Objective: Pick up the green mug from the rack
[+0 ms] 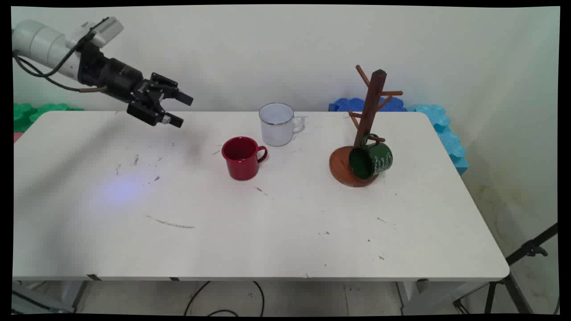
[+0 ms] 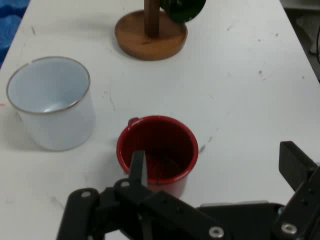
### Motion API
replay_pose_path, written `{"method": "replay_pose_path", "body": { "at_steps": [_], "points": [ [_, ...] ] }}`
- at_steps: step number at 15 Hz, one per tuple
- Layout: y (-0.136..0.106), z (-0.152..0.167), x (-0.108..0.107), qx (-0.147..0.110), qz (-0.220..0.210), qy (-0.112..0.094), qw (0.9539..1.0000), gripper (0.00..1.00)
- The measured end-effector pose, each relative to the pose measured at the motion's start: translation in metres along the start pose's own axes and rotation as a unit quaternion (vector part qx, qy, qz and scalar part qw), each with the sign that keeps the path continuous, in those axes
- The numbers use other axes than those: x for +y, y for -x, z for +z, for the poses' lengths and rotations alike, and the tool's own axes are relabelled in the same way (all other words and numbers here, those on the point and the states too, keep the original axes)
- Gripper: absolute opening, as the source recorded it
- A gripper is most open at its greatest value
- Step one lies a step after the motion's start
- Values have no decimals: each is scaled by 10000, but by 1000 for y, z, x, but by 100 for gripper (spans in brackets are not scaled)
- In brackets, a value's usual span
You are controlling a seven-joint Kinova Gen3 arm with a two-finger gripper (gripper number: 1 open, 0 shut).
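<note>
Gripper (image 1: 180, 109) hangs empty, fingers apart, above the scuffed white table's (image 1: 250, 232) far left; red mug (image 1: 241, 158) nearest, blue foam blocks (image 1: 439, 129) against the wall.

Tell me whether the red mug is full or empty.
Empty: the hand view looks into the upright red mug and shows its bare bottom.

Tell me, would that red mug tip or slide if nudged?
The red mug stands upright on a flat base, so it would probably slide rather than tip. Its glossy, enamel-like surface may be slippery. It looks empty, so likely light.
</note>
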Motion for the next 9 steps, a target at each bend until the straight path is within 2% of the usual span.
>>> {"method": "replay_pose_path", "body": {
  "at_steps": [6,9],
  "points": [
    [5,-4,3,-138,-100,2,9999,100],
    [-1,-4,4,-90,-418,-110,9990,100]
  ]
}}
